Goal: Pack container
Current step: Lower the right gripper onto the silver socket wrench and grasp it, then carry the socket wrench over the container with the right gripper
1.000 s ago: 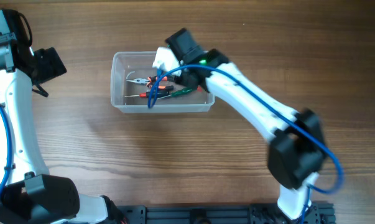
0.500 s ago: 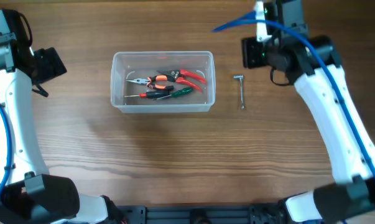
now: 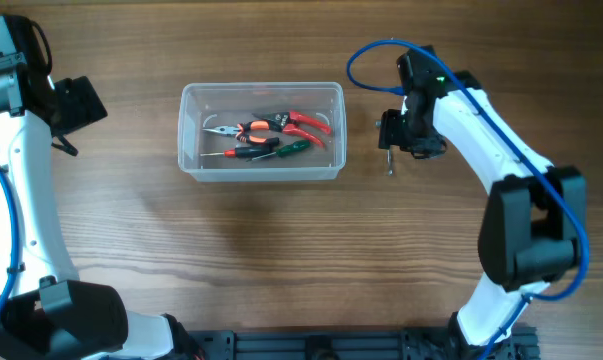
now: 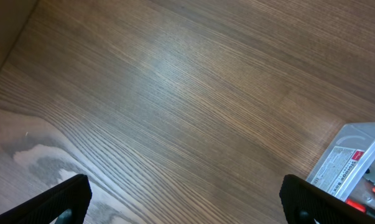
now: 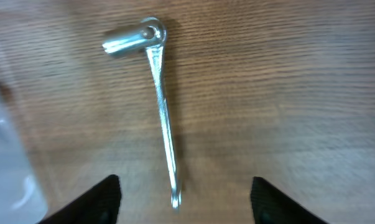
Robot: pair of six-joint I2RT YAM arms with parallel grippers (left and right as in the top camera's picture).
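Fingers (image 4: 63, 199) of the left gripper (image 4: 184, 190) are seen spread wide at the bottom corners of the left wrist view, with nothing held between them. Only bare wooden table (image 3: 231, 260) lies beneath them. That gripper is parked at the far left edge, well apart from the work.

Right of it, near the middle of the table, the container (image 3: 262, 178) is set with its long side running left to right. Red-handled pliers (image 3: 281, 125) and a green-handled screwdriver (image 3: 266, 150) are already laid inside it.

Just beside the container's right end, a small metal wrench (image 5: 161, 106) is lying flat on the wood, outside the tub. Its thin shaft is laid parallel to the container's short side, and its short cross head is turned toward the container at the far end.

Furthest right, the right gripper (image 5: 184, 186) is positioned directly above the wrench, and this arm is clearly the nearer one. Its fingers (image 5: 103, 199) are held wide apart and empty, one on each side of the shaft's near end. The gap is set across the shaft, so a straight descent and a squeeze would likely be enough. After that, a short carry to the left would be needed to reach the container.
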